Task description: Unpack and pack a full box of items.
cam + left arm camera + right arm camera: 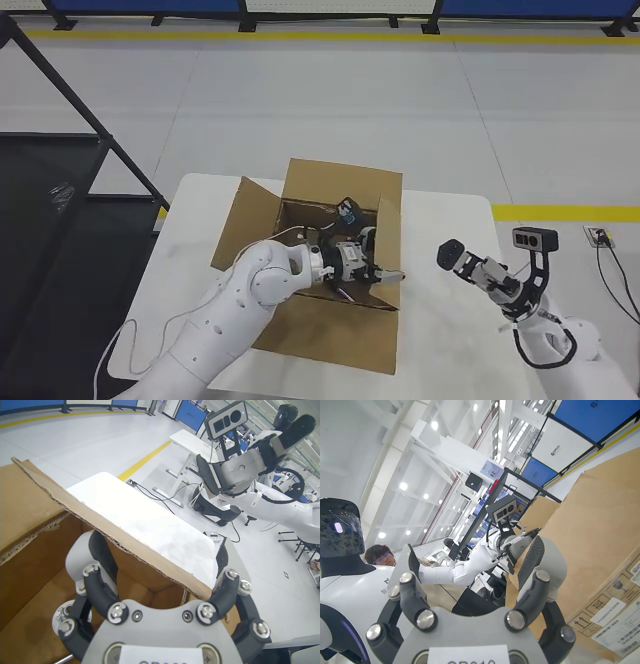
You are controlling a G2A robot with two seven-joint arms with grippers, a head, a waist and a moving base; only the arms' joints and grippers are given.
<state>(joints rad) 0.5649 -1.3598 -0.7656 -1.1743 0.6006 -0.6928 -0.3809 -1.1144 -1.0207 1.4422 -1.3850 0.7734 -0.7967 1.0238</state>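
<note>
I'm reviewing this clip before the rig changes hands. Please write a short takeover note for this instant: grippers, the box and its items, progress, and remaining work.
Left gripper: open, fingers astride the edge of a side flap of the box, not clamped.
Right gripper: open, empty, raised over the table beside the box.
Box: on the table, flaps open, with a pale round item inside.
Done: box opened.
Left: probably all the unpacking, then repacking.
</note>
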